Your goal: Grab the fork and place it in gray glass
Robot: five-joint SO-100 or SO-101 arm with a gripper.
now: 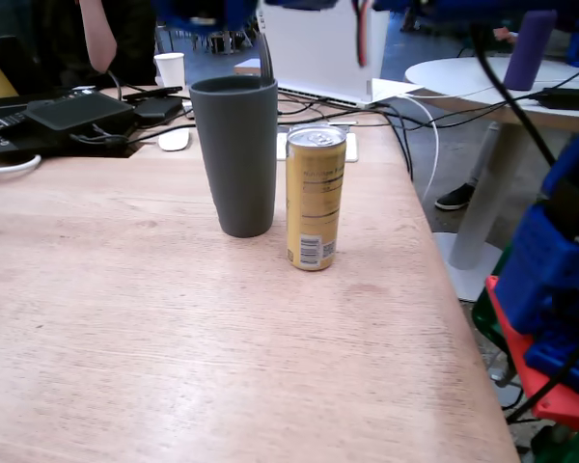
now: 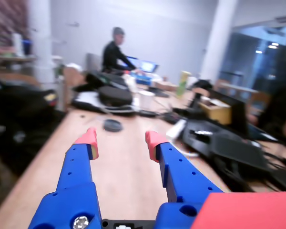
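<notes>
The gray glass stands upright on the wooden table in the fixed view, with the gold can just to its right. A thin grey strip rises from the glass's right rim toward the top edge; it may be the fork's handle, but I cannot tell. No fork lies on the table. A blurred blue part of my arm hangs above the glass at the top edge. In the wrist view my gripper is open and empty, its red-tipped blue fingers pointing level along the table. The glass is out of the wrist view.
A white paper cup, a white mouse, black devices and cables lie at the table's back. My arm's blue and red base is beyond the table's right edge. A person sits far off in the wrist view.
</notes>
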